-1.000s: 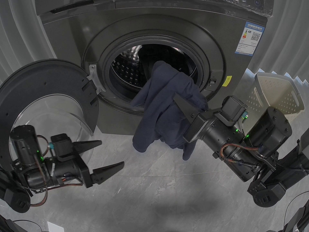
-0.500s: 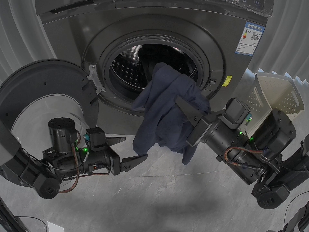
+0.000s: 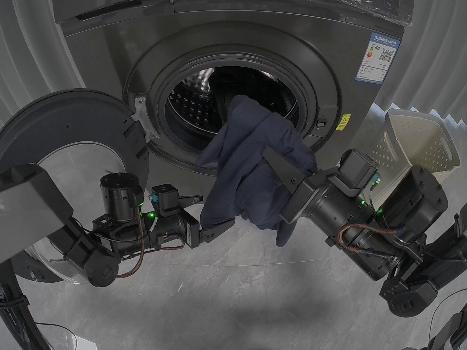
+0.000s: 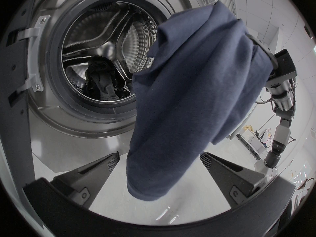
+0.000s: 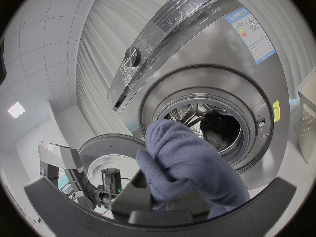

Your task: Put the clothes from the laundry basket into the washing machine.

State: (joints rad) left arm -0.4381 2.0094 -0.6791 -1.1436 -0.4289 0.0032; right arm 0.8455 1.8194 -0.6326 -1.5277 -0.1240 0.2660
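A navy garment hangs in front of the washing machine's open drum, with my right gripper shut on its upper part. In the right wrist view the cloth bunches over that gripper. My left gripper is open, low by the garment's hanging end. The left wrist view has that end of the garment dangling between the open fingers of my left gripper. Dark clothes lie inside the drum. The cream laundry basket stands on the right.
The machine's round door is swung open to the left, right behind my left arm. The grey tiled floor in front is bare. A pleated curtain flanks the machine on both sides.
My left arm has swung right and forward from near the door, bringing its open gripper under the garment's hanging end. The right gripper and garment have barely shifted.
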